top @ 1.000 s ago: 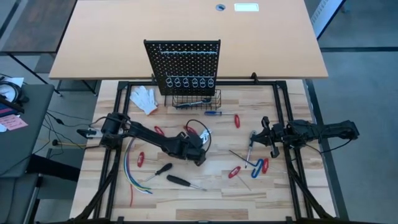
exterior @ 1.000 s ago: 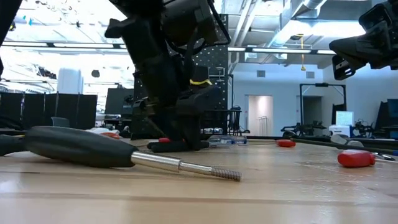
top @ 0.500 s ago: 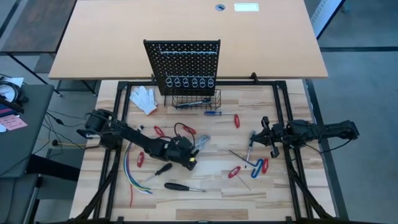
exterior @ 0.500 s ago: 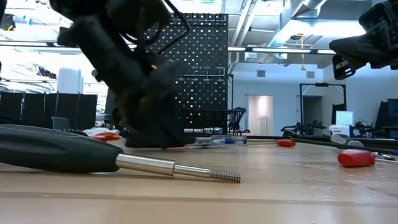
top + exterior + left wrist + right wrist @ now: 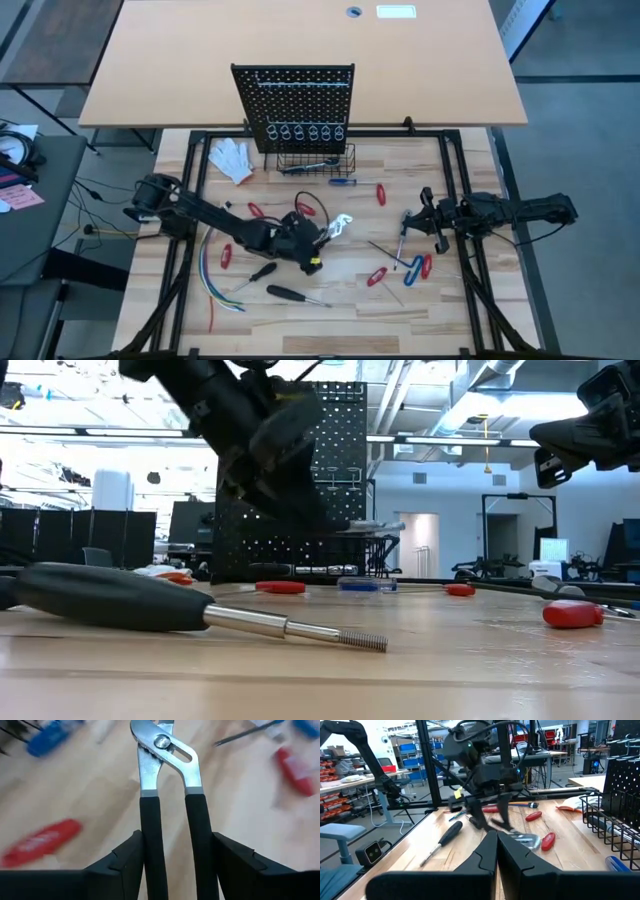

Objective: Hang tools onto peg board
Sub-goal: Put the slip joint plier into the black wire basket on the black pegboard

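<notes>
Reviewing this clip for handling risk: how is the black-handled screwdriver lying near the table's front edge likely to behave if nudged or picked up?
The black-handled screwdriver lies flat with a rounded handle, so it would probably roll if pushed sideways. Its steel shaft looks rigid, so likely no flex. The thick handle seems to outweigh the thin shaft, so a grip at the shaft might let it tip.

We're looking into a robotics lab or workshop: exposed ceiling ducts [image 5: 500, 400] and strip lights are running overhead. Shelves of blue storage bins [image 5: 402, 750] and metal-framed workbenches [image 5: 355, 780] are lining the open room.
</notes>
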Controlling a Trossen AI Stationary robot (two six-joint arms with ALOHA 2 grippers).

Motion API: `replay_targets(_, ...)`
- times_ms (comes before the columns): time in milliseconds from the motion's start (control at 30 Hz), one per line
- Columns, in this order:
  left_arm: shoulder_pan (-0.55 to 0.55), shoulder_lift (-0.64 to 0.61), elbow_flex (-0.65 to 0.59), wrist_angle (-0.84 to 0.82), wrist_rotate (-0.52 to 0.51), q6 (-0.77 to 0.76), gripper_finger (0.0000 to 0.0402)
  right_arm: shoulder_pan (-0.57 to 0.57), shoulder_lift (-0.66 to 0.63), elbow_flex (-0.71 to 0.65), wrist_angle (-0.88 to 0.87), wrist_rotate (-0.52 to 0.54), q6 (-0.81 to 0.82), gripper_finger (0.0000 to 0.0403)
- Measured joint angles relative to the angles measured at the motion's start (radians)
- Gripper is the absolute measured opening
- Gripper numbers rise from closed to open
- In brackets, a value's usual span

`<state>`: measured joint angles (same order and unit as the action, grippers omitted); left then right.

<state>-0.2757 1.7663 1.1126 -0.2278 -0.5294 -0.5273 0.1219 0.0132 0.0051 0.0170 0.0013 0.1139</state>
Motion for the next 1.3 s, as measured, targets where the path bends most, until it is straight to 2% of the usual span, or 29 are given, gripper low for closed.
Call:
replay_targets(100, 0.035, -0.001, 0.069, -0.132, 0.002, 0.135, 0.019, 0.0, 0.0, 0.0, 0.0, 0.0, 0.0, 0.0018)
replay_targets(233, 0.113, -0.002, 0.153, -0.314, 0.003, 0.401, 0.019, 0.0, 0.0, 0.0, -0.001, 0.0, 0.0, 0.0018)
replay_targets(433, 0.277, -0.002, 0.186, -0.367, -0.013, 0.764, 0.019, 0.0, 0.0, 0.0, -0.001, 0.0, 0.0, 0.0018)
replay_targets(533, 0.338, -0.002, 0.202, -0.357, -0.018, 0.883, 0.019, 0.0, 0.0, 0.0, -0.001, 0.0, 0.0, 0.0018)
replay_targets(733, 0.394, -0.017, 0.253, -0.353, -0.029, 1.009, 0.019, 0.0, 0.0, 0.0, -0.002, 0.0, 0.0, 0.0018)
replay_targets(933, 0.489, -0.014, 0.248, -0.347, -0.02, 1.107, 0.0192, 0.0, 0.0, 0.0, -0.002, 0.0, 0.0, 0.0018)
replay_targets(1100, 0.548, -0.014, 0.242, -0.31, 0.005, 1.128, 0.0197, 0.0, 0.0, 0.0, -0.002, 0.0, 0.0, 0.0018)
replay_targets(1300, 0.561, -0.014, 0.241, -0.311, 0.056, 1.155, 0.0207, 0.0, 0.0, 0.0, -0.002, 0.0, 0.0, 0.0018)
